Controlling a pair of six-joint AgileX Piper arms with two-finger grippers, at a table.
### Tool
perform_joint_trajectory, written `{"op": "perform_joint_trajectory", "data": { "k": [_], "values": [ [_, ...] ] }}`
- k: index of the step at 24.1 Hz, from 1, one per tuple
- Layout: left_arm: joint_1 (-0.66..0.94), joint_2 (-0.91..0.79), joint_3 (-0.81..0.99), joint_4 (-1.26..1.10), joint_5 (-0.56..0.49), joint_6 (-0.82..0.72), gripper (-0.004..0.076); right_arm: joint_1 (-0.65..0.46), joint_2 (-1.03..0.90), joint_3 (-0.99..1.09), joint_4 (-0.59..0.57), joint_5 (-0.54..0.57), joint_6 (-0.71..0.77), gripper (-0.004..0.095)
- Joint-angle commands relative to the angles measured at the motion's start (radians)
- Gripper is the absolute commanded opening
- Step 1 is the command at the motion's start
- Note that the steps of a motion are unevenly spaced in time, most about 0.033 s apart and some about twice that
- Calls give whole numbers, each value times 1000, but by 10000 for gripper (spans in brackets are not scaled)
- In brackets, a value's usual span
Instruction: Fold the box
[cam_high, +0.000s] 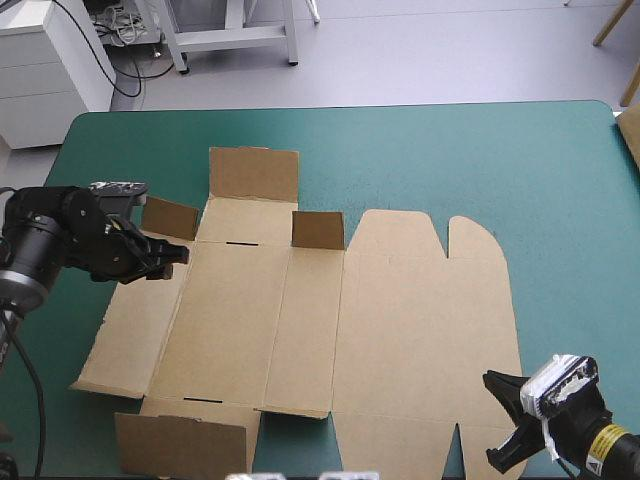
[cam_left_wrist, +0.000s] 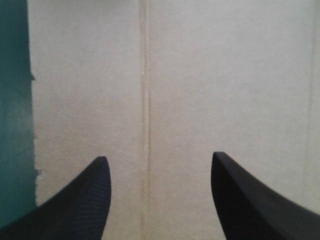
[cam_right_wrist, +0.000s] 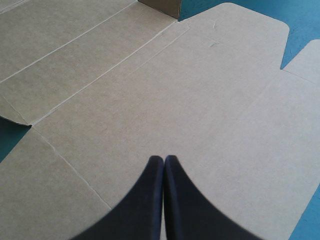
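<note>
box (cam_high: 420, 330) flaps (cam_high: 318, 230) upright, far cover (cam_high: 450, 150) open

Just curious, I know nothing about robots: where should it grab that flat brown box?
Likely the left side panel of the box, by its free outer edge, from the left: that edge seems raised off the teal-green cover, and the open left gripper is over that panel.

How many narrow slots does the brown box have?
2: one slot on the far fold line of the box, another on its near fold line; the left gripper might hide more.
</note>
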Motion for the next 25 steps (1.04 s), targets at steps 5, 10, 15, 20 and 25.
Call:
{"op": "perform_joint_trajectory", "data": {
  "k": [5, 10, 15, 20, 25],
  "values": [
    [339, 28, -35, -285, 50, 423, 424, 0, 7, -24, -5, -72, -1, -16],
    [472, 46, -28, -373, 52, 566, 424, 0, 7, -24, -5, -72, -1, -16],
    [512, 63, 65, -339, 52, 608, 424, 0, 7, -24, -5, -72, -1, -16],
    [512, 90, 218, -263, 55, 662, 424, 0, 7, -24, -5, -74, -1, -16],
    [512, 141, 218, -200, 50, 656, 424, 0, 7, -24, -5, -76, -5, -16]
  ]
}}
